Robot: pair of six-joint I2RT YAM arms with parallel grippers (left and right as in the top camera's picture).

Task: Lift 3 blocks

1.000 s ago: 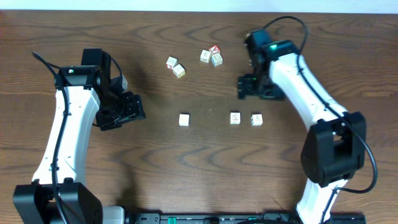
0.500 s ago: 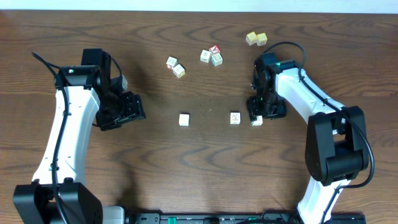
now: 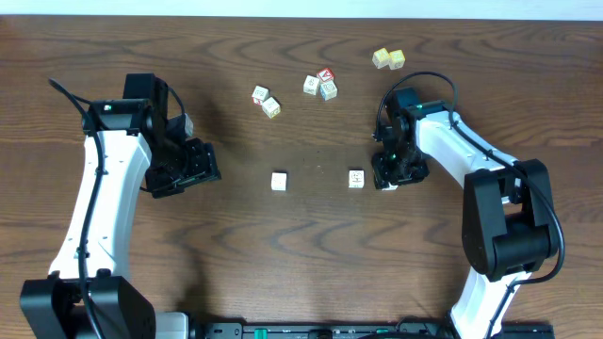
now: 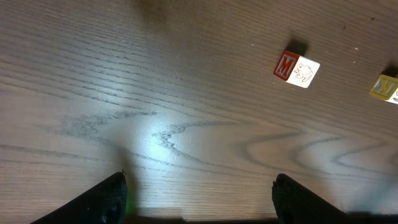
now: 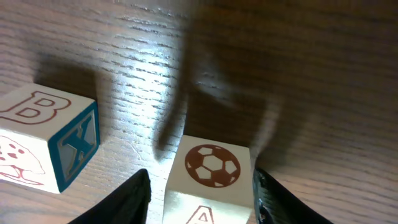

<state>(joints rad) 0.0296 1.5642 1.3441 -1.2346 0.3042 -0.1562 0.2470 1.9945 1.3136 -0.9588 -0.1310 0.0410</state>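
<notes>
Right hand [image 5: 199, 190] straddles whitish wooden football-print cube [image 5: 211, 168], fingers apart, not clamped; blue-edged wooden cube [image 5: 46, 140] beside. Left hand [image 4: 200, 190] wide apart over brown wooden surface [image 4: 186, 93].

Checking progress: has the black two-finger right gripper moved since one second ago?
Yes. The right gripper moved toward the robot's side, from beyond the middle whitish wooden cube to level with it, now straddling the whitish soccer-ball cube.

X block [image 5: 43, 140] nr rt tool [image 5: 202, 186]; gap prob. tight
</notes>
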